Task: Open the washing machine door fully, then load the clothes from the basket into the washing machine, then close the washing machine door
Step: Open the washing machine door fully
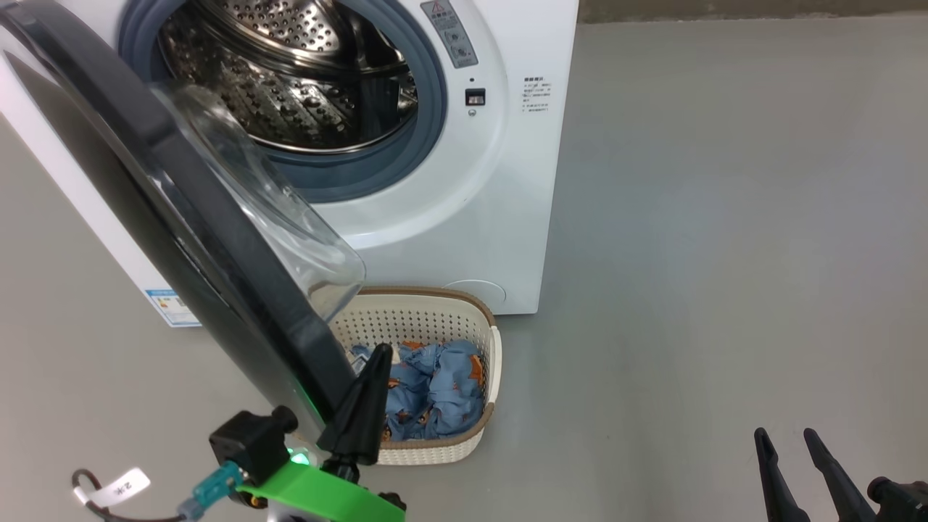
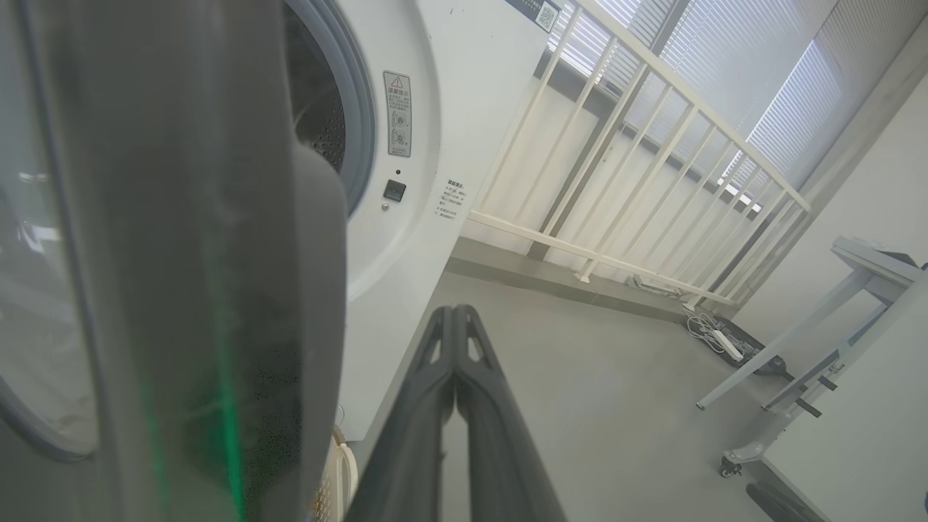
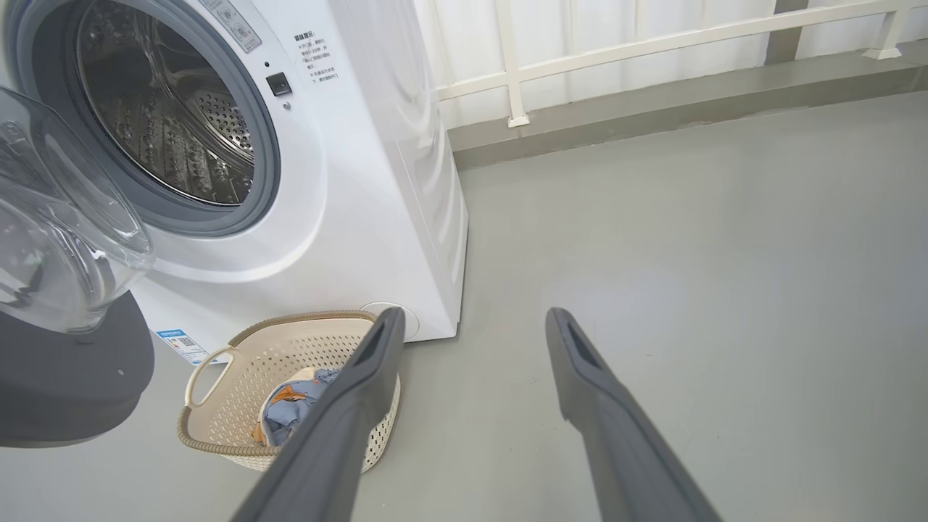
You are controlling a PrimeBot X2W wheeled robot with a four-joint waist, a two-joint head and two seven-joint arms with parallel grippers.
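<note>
Left gripper [image 1: 378, 359] pinched empty by washing machine door [image 1: 181, 217] rim, right gripper [image 1: 785, 435] spread empty; door overhangs basket [image 1: 428, 293], could block clothes [image 1: 435, 391].

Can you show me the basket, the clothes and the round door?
basket [image 1: 413, 322]: head view, its back wall.
clothes [image 1: 442, 388]: head view, middle of the blue pile.
washing machine door [image 1: 217, 254]: head view, its black rim.

The round washing machine door [image 1: 210, 246], glossy black-rimmed with a bulging clear glass bowl, is swung open from the big white front-loading washing machine [image 1: 464, 217]. Its steel perforated drum [image 1: 290, 94] is exposed. Light-blue, orange-printed clothes [image 1: 435, 391] are heaped in the cream perforated plastic basket [image 1: 417, 322], which is set just before the machine.
</note>
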